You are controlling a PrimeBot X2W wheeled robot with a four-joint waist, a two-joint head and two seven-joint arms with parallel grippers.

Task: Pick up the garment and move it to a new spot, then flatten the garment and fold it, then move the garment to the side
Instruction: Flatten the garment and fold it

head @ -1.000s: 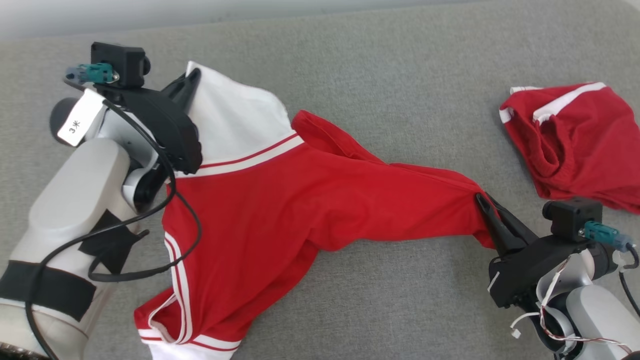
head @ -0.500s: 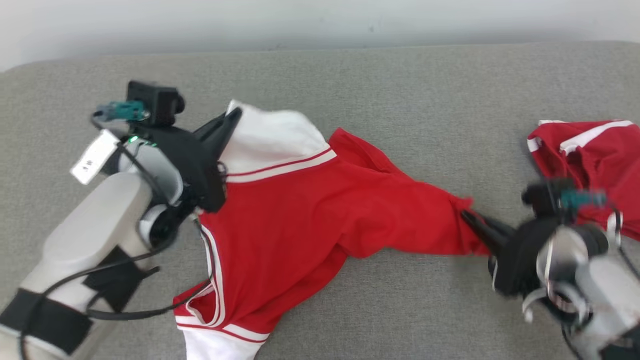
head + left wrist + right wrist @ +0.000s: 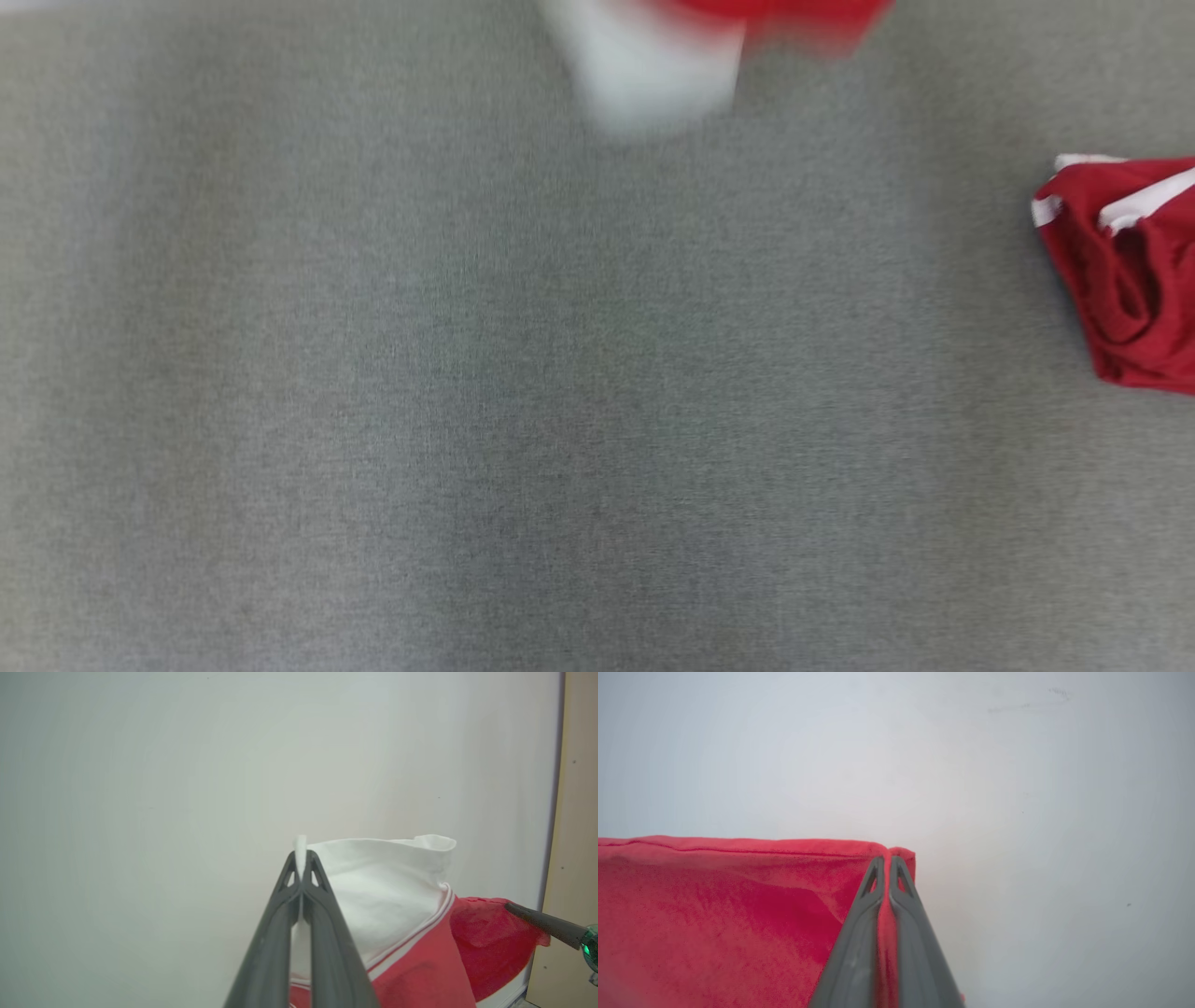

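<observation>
- Lifted off the grey fabric surface since half a second ago: the garment, spread flat there then, held up in the air now, with both arms raised along with it.
- Head view: shows the garment as a blurred white and red scrap at the top edge, above bare grey cloth.
- Same view: keeps a second red garment with white trim crumpled at the right edge, resting on the surface much where it lay before, well apart from the lifted one.
- Left wrist view: finds the left hand pinched fully shut on the white corner of the garment, with a sliver of white cloth poking out just above the fingertips.
- Same view: follows the white panel hanging to the right of the fingers, then a white and red stripe, then the red body lower down.
- Same view: catches the right hand as dark fingers coming in from the right edge, tip at the far red corner of the garment.
- Same view: sets all this against a pale wall, with a tan panel along the right edge.
- Right wrist view: has the right hand closed tight on the red corner, with a fold of red cloth caught between the fingers along their length.
- Same view: traces the top hem stretched roughly level toward the left edge, red cloth hanging below it, pale wall behind.
</observation>
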